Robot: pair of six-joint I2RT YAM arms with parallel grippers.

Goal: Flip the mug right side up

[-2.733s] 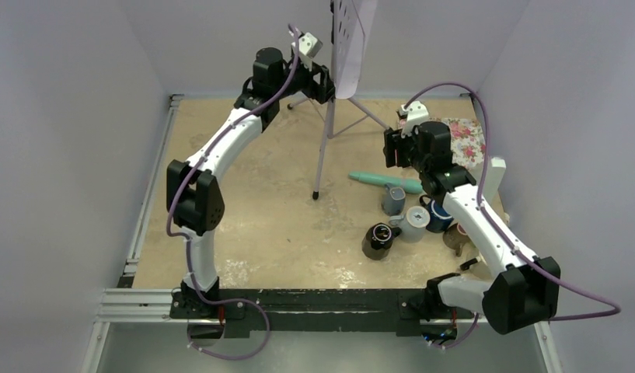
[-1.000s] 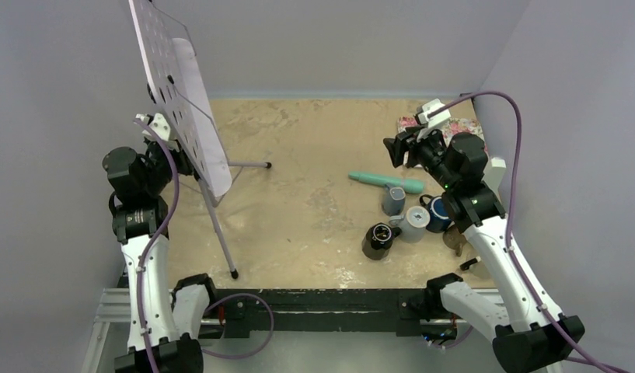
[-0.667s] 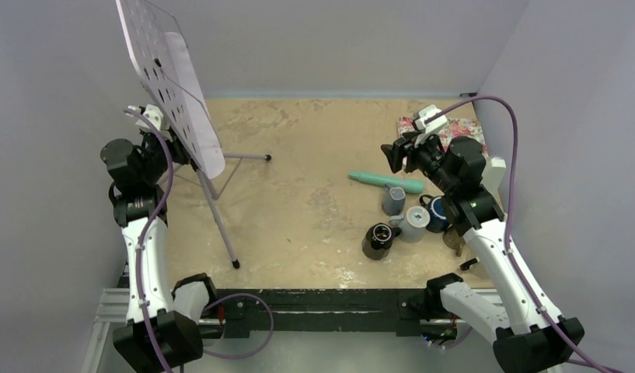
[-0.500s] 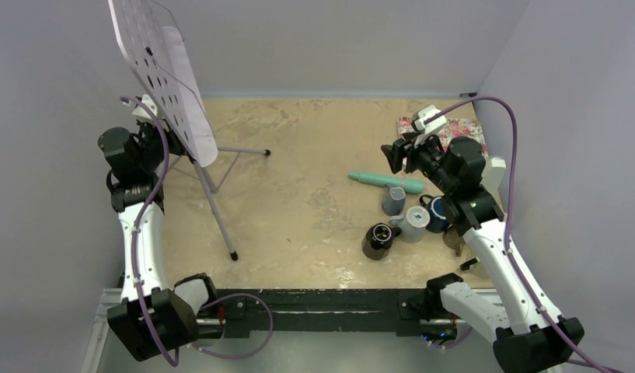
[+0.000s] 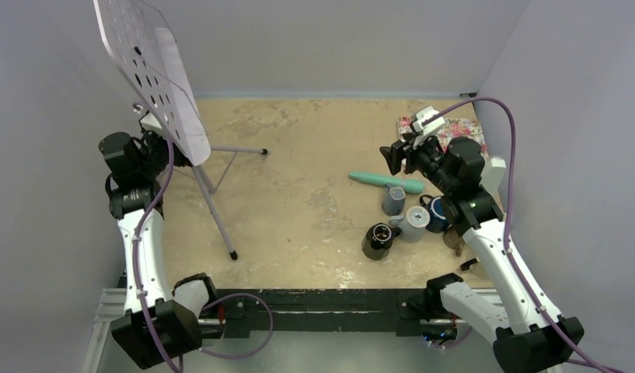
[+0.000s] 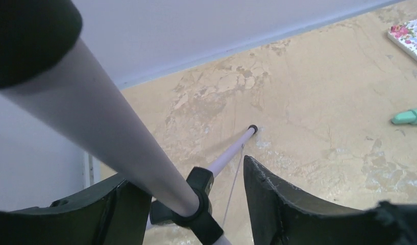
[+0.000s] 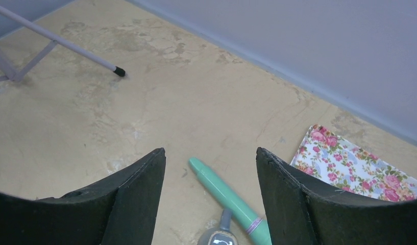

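Music stand (image 5: 155, 78) top has tipped further left, and the left gripper (image 6: 188, 171) jaws have parted: pole sits between them, gap on one side. Right gripper (image 7: 210, 151) jaws apart, empty, hovering over the teal tube (image 7: 226, 196). Grey mug (image 5: 392, 200) stands on the surface (image 5: 298, 155) just beside the tube, below the right jaws, well apart from the left. Top view shows other mugs (image 5: 415, 221) beside it. Right wrist catches only the grey mug's top edge.

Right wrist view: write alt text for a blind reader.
The right end effector, open, frames a green tube lying on a tan table, with part of a grey mug below it. A floral pad lies at right; a stand leg crosses the top left.
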